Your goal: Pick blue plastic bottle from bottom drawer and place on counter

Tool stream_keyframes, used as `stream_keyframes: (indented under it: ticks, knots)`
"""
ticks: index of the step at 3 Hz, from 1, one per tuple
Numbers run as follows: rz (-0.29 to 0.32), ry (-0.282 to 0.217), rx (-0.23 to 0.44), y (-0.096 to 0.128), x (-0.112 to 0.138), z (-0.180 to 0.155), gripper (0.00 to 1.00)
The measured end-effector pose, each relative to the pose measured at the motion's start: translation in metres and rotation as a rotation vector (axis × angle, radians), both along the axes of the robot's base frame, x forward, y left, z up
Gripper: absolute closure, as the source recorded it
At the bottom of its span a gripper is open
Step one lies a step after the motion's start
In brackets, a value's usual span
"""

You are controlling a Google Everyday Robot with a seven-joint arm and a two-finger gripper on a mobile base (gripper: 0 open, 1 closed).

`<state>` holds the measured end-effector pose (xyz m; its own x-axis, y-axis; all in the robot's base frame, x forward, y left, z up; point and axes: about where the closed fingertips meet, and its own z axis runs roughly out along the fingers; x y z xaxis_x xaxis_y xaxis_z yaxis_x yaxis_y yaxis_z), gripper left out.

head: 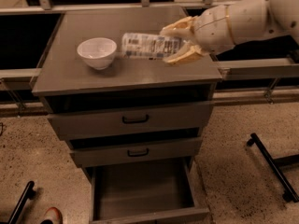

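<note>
Nearest the camera, the bottom drawer (140,192) stands pulled out from the cabinet, its smooth grey floor in plain view. Low at the left edge, the tip of a shoe (51,215) rests on the speckled floor (236,139), beside a black bar (21,202). Another black bar (272,164) lies on the floor well to the cabinet's right.

Above the bottom drawer sit two shallower drawers, the middle drawer (163,149) and the top drawer (93,122), each with a small black handle at its centre and a dark gap over it.

Farther back is the counter (140,73), a flat grey top with a thin lighter front edge. A white bowl (97,52) stands upright on its left half.

Just right of the bowl, the bottle (142,45) lies nearly level over the middle of the counter, one end close to the bowl's rim and apart from it. Whether it touches the counter cannot be told. The gripper (167,45) is over the counter's right part, clamped on the bottle's right end, one tan finger above it and one below. The pale arm (243,17) reaches in from the upper right corner.

Behind the cabinet, a rail (140,6) runs across the back.
</note>
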<state>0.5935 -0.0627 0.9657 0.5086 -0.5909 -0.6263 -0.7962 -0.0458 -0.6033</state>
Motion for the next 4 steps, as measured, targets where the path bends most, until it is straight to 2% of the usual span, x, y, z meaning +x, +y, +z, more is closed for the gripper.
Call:
stream_keyframes:
  ticks: [1, 2, 3, 4]
  knots:
    - [-0.047, -0.049, 0.045, 0.002, 0.016, 0.014, 1.00]
    - [-0.047, -0.049, 0.045, 0.002, 0.016, 0.014, 1.00]
    - [-0.098, -0.056, 0.031, -0.010, 0.032, 0.008, 1.00]
    - [-0.268, -0.033, 0.039, -0.021, 0.059, -0.009, 1.00]
